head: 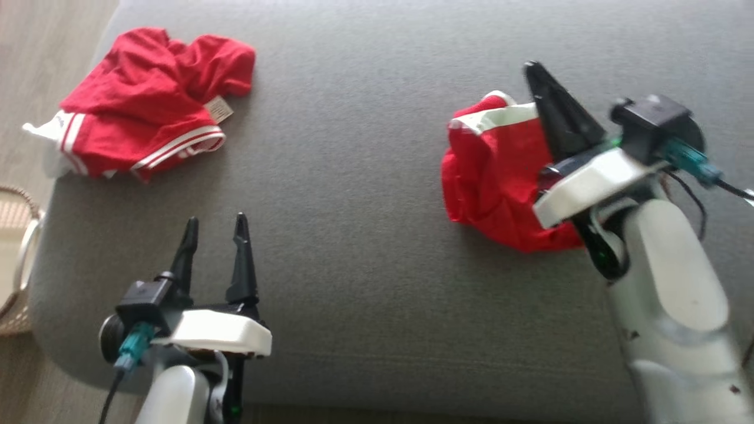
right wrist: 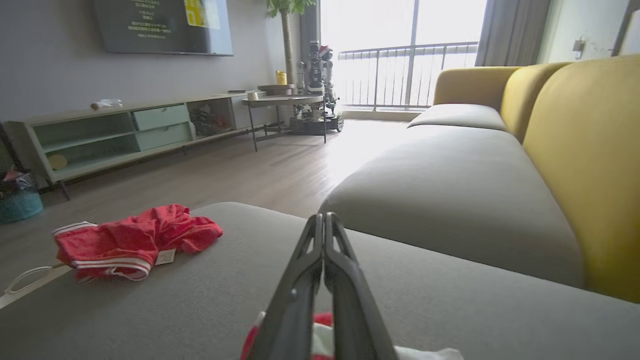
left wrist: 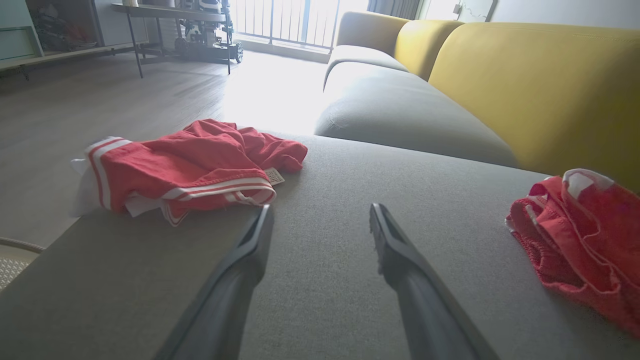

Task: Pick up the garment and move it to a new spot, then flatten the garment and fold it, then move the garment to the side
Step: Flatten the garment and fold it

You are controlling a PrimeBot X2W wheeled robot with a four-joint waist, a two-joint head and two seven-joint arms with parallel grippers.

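The right gripper (head: 533, 69) sat shut over the bunched red garment (head: 495, 171) — fabric at its finger bases; the left gripper (head: 216, 222) gaped wide, well apart

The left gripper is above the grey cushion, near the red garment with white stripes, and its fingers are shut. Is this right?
Not shut: the left gripper has its fingers open, well apart, as the left wrist view shows. It is above the grey cushion, near the red garment with white stripes.

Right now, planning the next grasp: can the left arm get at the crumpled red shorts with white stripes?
Probably yes: the left gripper has open fingers, and bare grey sofa cushion lies between them and the white-striped red shorts.
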